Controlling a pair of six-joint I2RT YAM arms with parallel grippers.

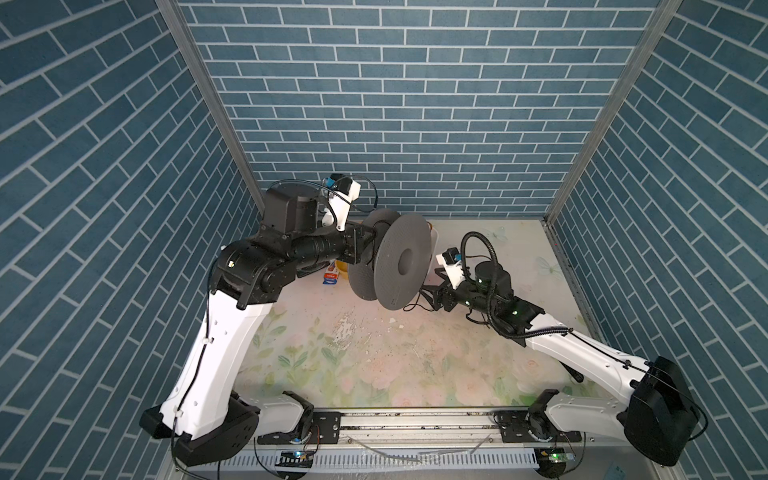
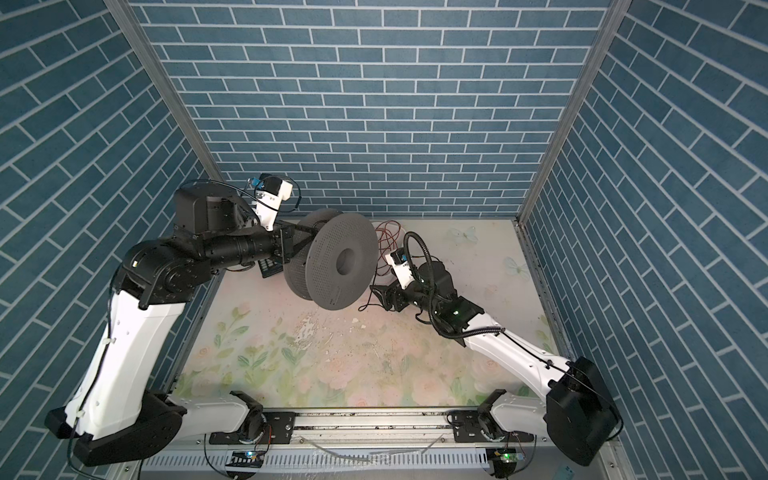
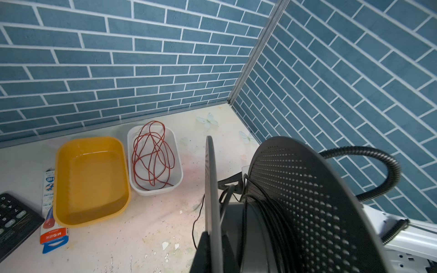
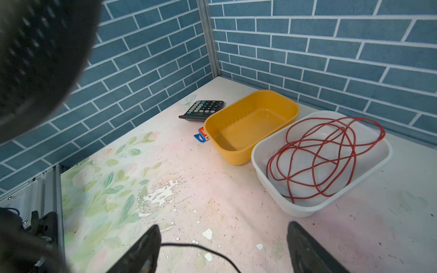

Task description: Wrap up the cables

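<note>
The left end effector (image 3: 214, 253) is pressed together on the thin edge of one flange of the grey spool (image 1: 390, 286). It holds the spool with its flanges on edge, above the rear middle of the counter (image 1: 374, 365).

Only the left wrist view shows where most of the black cable (image 3: 267, 212) sits: wound in turns around the spool's hub, between the two perforated flanges. Both top views show its loose tail curling from under the spool toward the right end effector (image 1: 432, 297). Only the right wrist view looks between that end effector's fingers (image 4: 146, 250). They are spread wide, and a thin run of the cable crosses the gap between them, unpinched; whether it touches a finger cannot be told.

In a top view, loops of red wire (image 2: 384, 232) peek past the spool's rim. The wrist views show what lies there in full. A yellow tub (image 4: 250, 125) and a white tub (image 4: 257, 163) stand just beside each other near the back wall, and the tangled wire lies in the white one. A calculator (image 4: 205, 108) and a pencil pack (image 4: 202, 136) lie on the yellow tub's other side.

The counter carries a pale floral print, flaked in white patches and speckled with dirt. Blue brick-pattern walls (image 1: 374, 104) close three sides, and a metal rail (image 1: 415, 419) runs along the front.
</note>
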